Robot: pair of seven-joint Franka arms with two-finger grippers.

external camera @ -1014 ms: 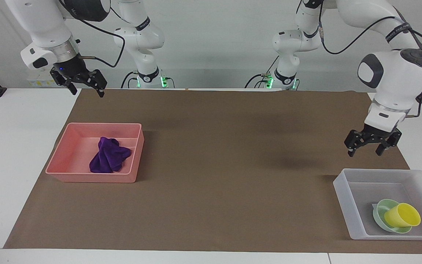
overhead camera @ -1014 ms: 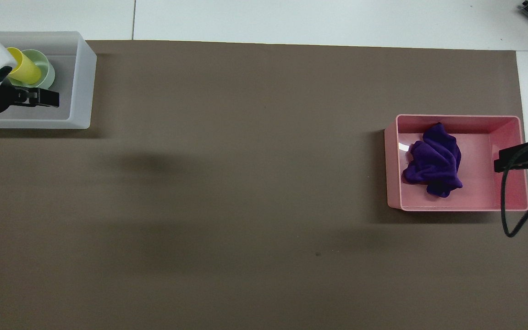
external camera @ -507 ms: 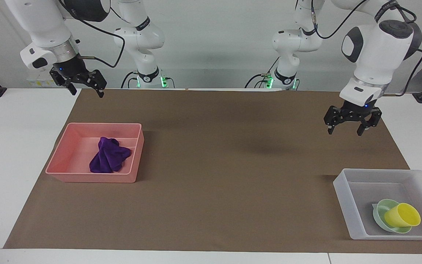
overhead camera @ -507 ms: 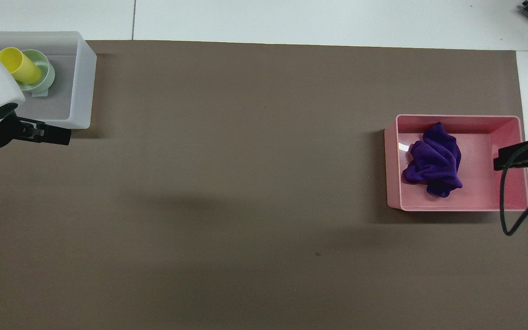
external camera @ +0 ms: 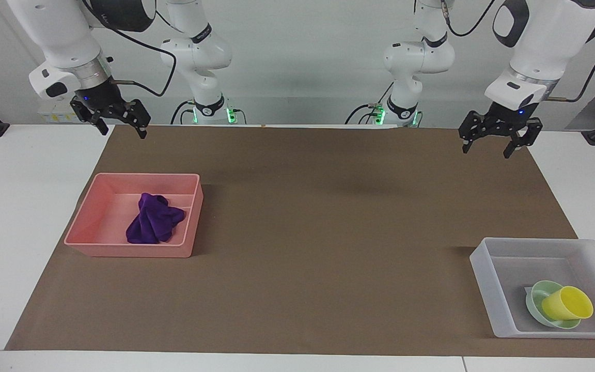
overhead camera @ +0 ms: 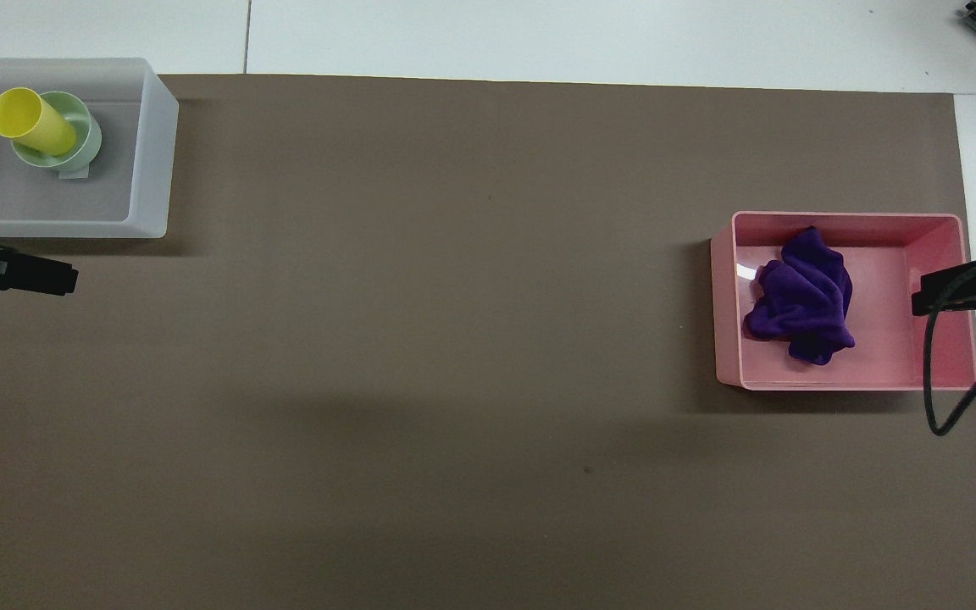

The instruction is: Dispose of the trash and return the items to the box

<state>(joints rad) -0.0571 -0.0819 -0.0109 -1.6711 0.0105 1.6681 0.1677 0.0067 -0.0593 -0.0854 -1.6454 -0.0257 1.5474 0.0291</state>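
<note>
Keeping both empty, open grippers high: left gripper (external camera: pixel 496 142) over the brown mat and right gripper (external camera: pixel 118 121) over the pink bin's edge, I finish.

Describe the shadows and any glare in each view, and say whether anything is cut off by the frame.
Facing view: soft, blurred dark patches lie on the brown mat; the pink bin throws a shadow toward the table's middle. Overhead view: a small bright glare spot sits inside the bin wall beside the purple cloth; the left gripper and right gripper are cropped at the edges.
</note>
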